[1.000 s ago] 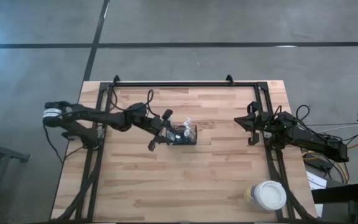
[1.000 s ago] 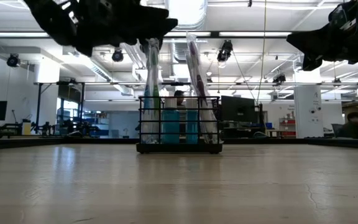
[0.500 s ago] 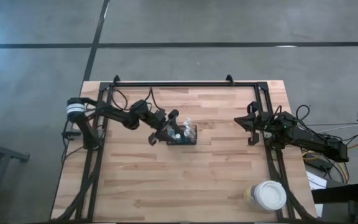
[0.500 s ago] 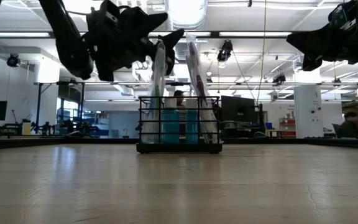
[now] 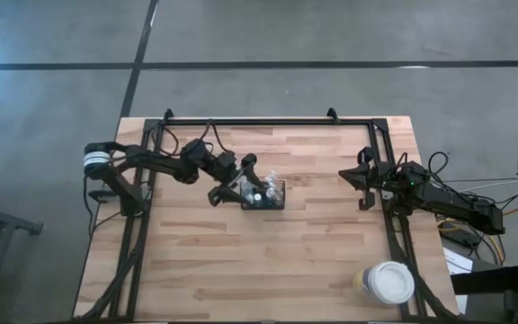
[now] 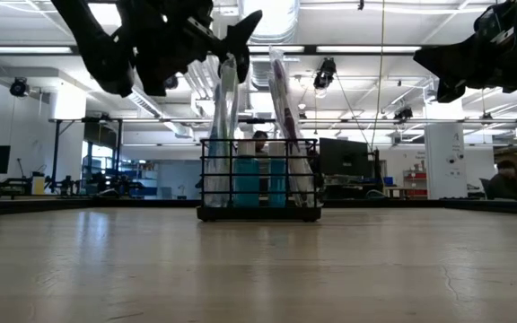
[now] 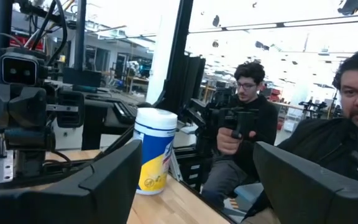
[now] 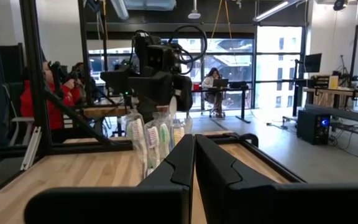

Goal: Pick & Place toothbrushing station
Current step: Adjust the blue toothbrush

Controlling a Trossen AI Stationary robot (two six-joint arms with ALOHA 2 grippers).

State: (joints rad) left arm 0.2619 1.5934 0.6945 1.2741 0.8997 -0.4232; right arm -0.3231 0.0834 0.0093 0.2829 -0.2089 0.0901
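The black wire-mesh caddy (image 5: 265, 195) stands on its base near the table's middle (image 6: 258, 184), with toothbrushes (image 6: 225, 108) upright in it and blue tubes (image 6: 258, 182) inside. Its toothbrushes also show in the right wrist view (image 8: 157, 140). My left gripper (image 5: 232, 180) is open and hovers above the caddy's left end, by the toothbrush tops (image 6: 206, 36); in the left wrist view its fingers (image 7: 197, 180) hold nothing. My right gripper (image 5: 344, 174) is shut and empty, raised above the table's right side (image 6: 429, 61), its fingers together in the right wrist view (image 8: 194, 158).
A large canister with a white lid (image 5: 387, 283) stands at the table's near right corner and shows in the left wrist view (image 7: 154, 149). A black frame rail (image 5: 268, 121) runs along the far edge. People (image 7: 244, 124) sit beyond the table. Bare wood lies near the caddy's front.
My left gripper has risen a little at the caddy's left end and opened wider. The caddy has not moved.
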